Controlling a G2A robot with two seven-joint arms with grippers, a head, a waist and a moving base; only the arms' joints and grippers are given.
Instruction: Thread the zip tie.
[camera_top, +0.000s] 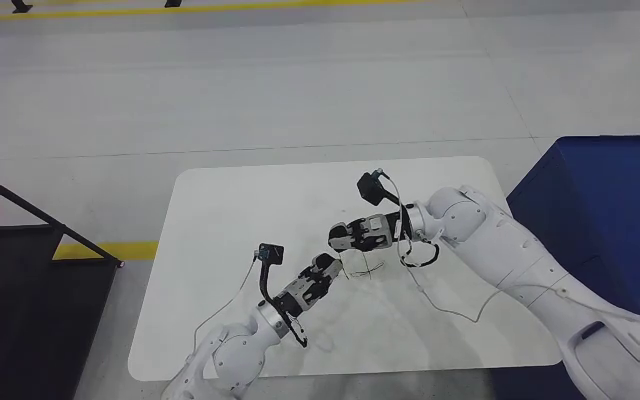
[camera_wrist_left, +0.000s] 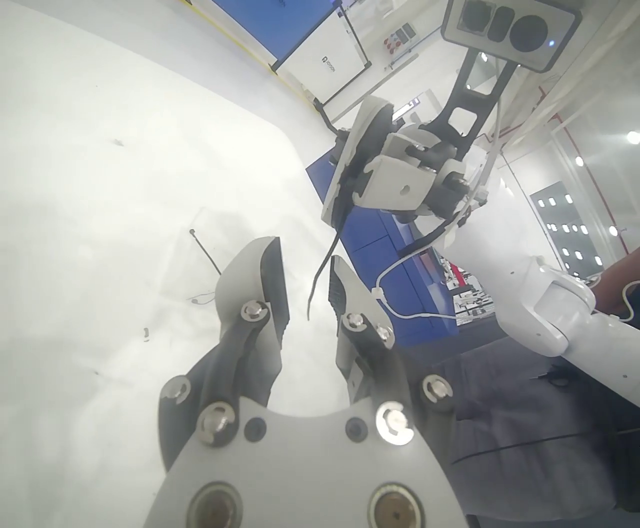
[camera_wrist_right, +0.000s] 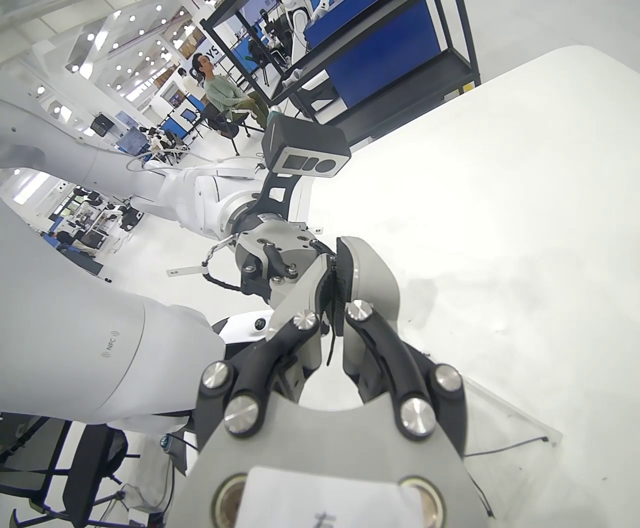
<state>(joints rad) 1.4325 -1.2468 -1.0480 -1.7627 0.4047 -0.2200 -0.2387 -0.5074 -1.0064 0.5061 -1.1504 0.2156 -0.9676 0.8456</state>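
Note:
My right gripper (camera_wrist_right: 334, 272) is shut on a thin black zip tie (camera_wrist_right: 330, 350), whose short end sticks out behind the fingers. In the left wrist view the same right gripper (camera_wrist_left: 334, 210) hangs above, and the zip tie (camera_wrist_left: 320, 275) curves down from it into the gap of my left gripper (camera_wrist_left: 305, 255). The left gripper is open and its pads are apart from the strip. In the top view the left gripper (camera_top: 326, 266) and the right gripper (camera_top: 337, 238) meet tip to tip over the middle of the white table (camera_top: 230, 220).
A clear flat tray (camera_top: 362, 264) lies on the table under the grippers, with another black zip tie (camera_wrist_left: 205, 252) on it, also seen in the right wrist view (camera_wrist_right: 510, 447). A blue cabinet (camera_top: 590, 200) stands right of the table, a dark frame (camera_top: 50, 300) to its left.

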